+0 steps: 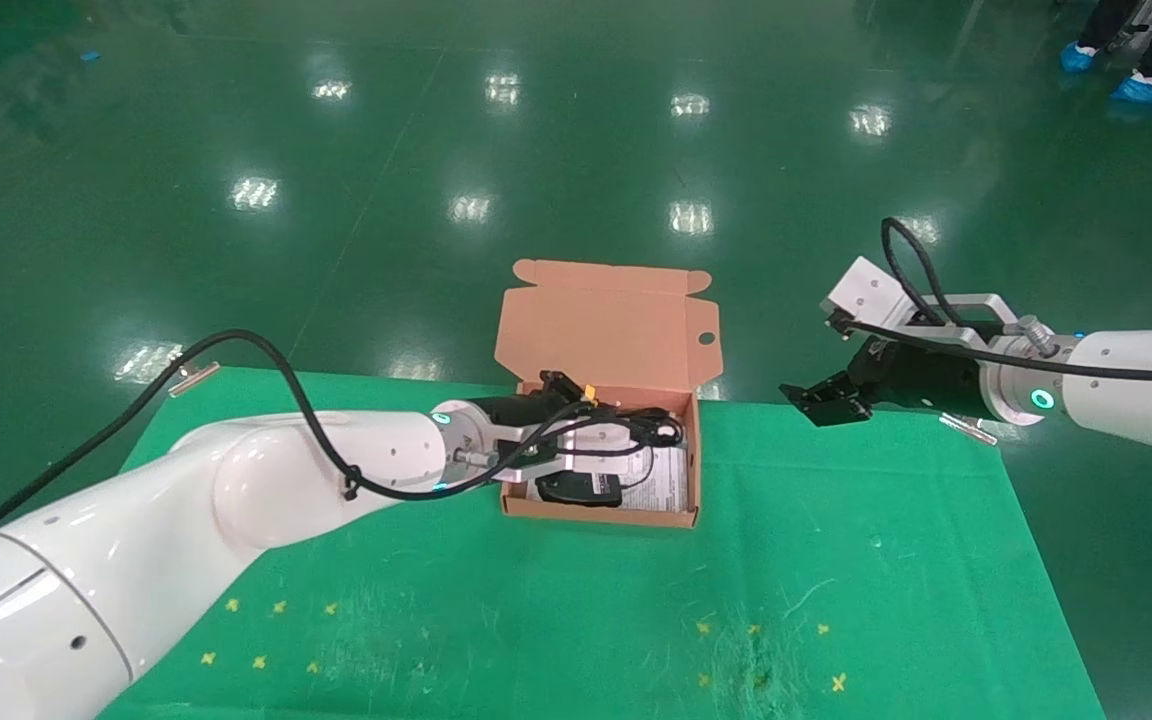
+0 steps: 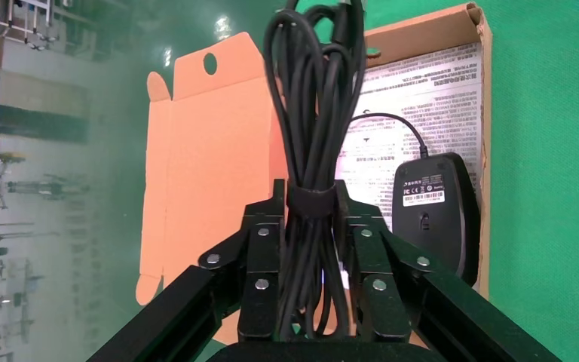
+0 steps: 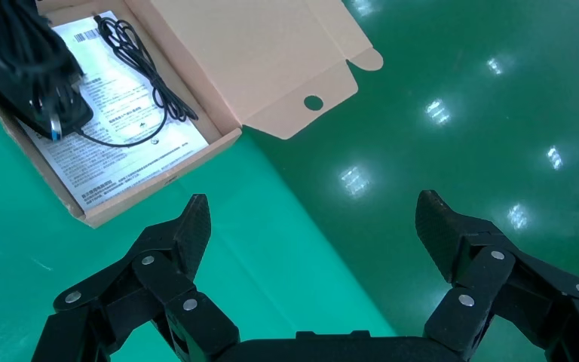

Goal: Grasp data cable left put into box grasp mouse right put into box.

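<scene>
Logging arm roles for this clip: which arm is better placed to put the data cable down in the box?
Left. The left gripper is shut on the data cable and hangs over the box, where the mouse already lies. The right gripper is open, empty and off to the box's right.

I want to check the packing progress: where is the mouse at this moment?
The mouse already lies inside the box, on the white printed sheet near the front wall, beside the data cable gripped by the left pincer.
</scene>
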Robot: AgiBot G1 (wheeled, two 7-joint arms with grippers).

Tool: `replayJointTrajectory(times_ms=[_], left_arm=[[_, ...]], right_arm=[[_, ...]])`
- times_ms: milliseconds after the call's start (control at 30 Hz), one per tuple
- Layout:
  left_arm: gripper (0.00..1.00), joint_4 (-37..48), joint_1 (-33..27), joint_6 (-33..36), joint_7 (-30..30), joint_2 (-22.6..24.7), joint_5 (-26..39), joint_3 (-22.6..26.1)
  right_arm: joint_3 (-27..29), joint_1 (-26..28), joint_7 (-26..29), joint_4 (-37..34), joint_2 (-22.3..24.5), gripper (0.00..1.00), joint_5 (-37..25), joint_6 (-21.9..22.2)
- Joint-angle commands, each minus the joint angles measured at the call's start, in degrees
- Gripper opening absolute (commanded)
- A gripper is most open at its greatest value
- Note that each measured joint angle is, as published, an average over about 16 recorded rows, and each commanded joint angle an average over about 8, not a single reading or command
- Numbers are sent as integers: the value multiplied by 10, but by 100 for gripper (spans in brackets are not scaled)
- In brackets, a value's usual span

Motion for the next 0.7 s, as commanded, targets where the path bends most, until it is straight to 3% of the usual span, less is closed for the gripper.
replayJointTrajectory(times_ms=[33,400,700], left_arm=[[100,0,0,1,0,0,2,-1],[100,-21,-4,0,-3,-20,1,-7],[100,-54,-45,-35,-14,-57,9,-26]], right_arm=[[0,0,0,-1,-1,100,0,0],[4,8,0,3,-2,100,1,6],[14,66,12,37,-1,100,-16,16]])
